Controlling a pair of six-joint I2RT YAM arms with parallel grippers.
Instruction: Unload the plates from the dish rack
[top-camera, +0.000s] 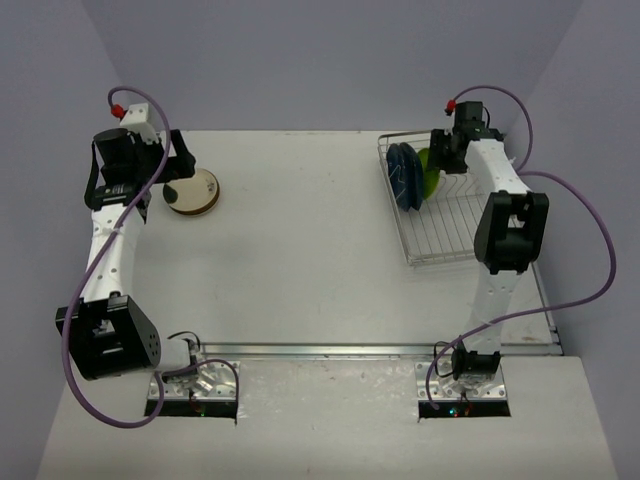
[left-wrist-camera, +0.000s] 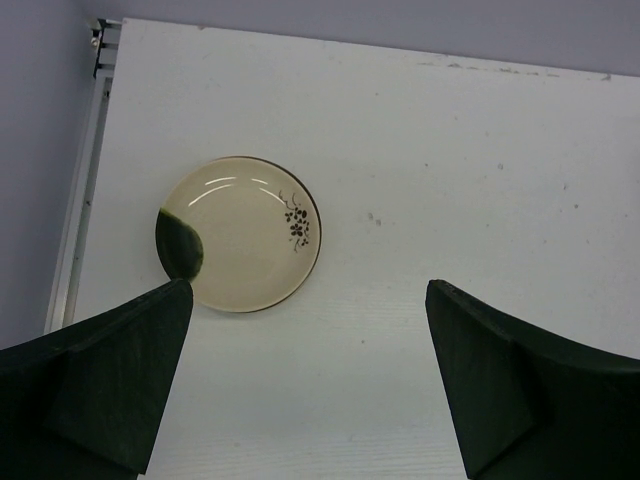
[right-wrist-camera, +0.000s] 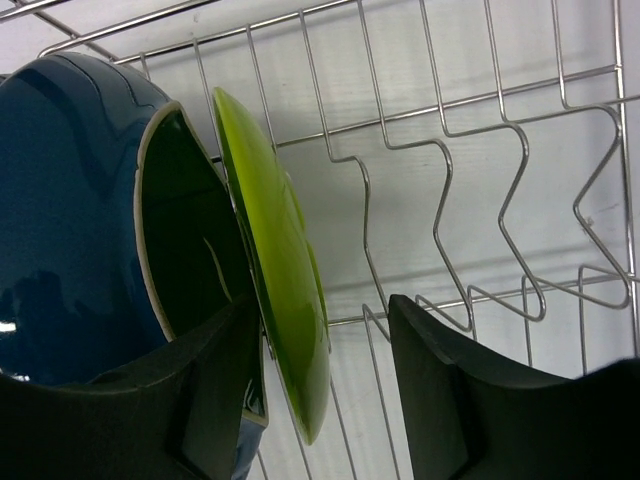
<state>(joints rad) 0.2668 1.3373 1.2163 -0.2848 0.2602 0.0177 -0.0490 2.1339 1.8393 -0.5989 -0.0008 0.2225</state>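
Straddling the green plate (right-wrist-camera: 285, 260), the right gripper (right-wrist-camera: 325, 320) has its jaws spread, one finger on each side of the plate's lower edge. The left finger sits close against the plate and the right one stands off with a gap, so nothing is clamped yet. The green plate stands upright in the rack (top-camera: 445, 235), near its left end. The two blue plates are just beside it on the left, the three leaning close together.

Over on the far left of the table (top-camera: 300, 260), a cream plate (top-camera: 193, 190) with a dark green patch lies flat. The left gripper (left-wrist-camera: 308, 290) hangs above it, wide open and holding nothing. From its wrist camera the plate lies beyond the fingertips and off to the left, apart from both.

Score so far, by my reading: one plate is out and set down, and three are still in the rack, one green and two blue. I can't tell whether the cream one sits on others. Green looks like the next to come out, with the fingers already in place around it.
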